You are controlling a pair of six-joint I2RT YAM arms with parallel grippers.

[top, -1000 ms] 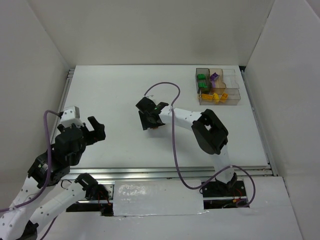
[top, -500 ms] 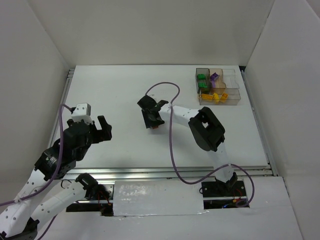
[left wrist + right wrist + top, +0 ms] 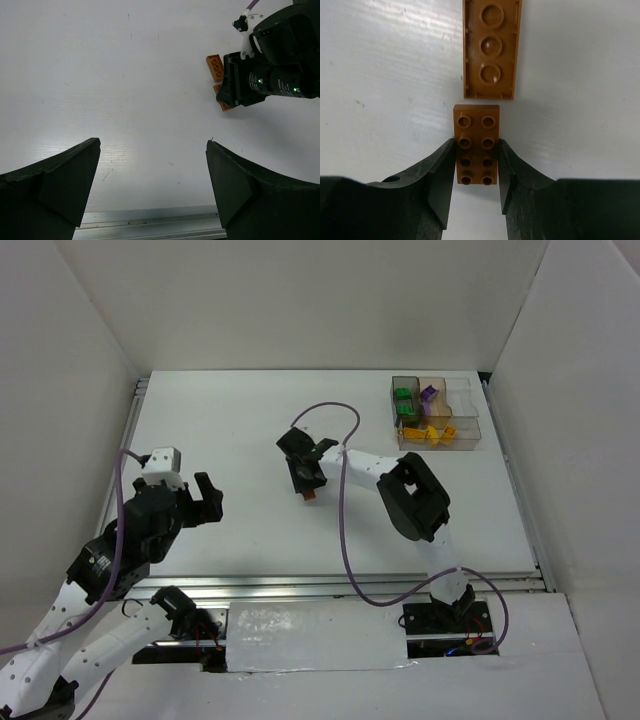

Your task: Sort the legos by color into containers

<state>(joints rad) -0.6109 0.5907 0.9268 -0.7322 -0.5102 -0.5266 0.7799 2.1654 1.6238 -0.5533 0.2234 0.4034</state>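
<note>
Since a second ago the left arm has swung inward over the table point(image 3: 230, 430). The tray point(image 3: 466, 418) sits at its far right corner and holds green, purple and yellow legos point(image 3: 428, 432) (grouped by colour). Left gripper point(image 3: 153, 145): jaws wide apart, empty. Right gripper point(image 3: 476, 150): clamped on a brown brick point(image 3: 476, 125) lying flat mid-table. A second brick point(image 3: 490, 47) lies just beyond it, underside up

Nothing legible in any of my three views, no words, no numbers, no brand marks, no signs — not one.
</note>
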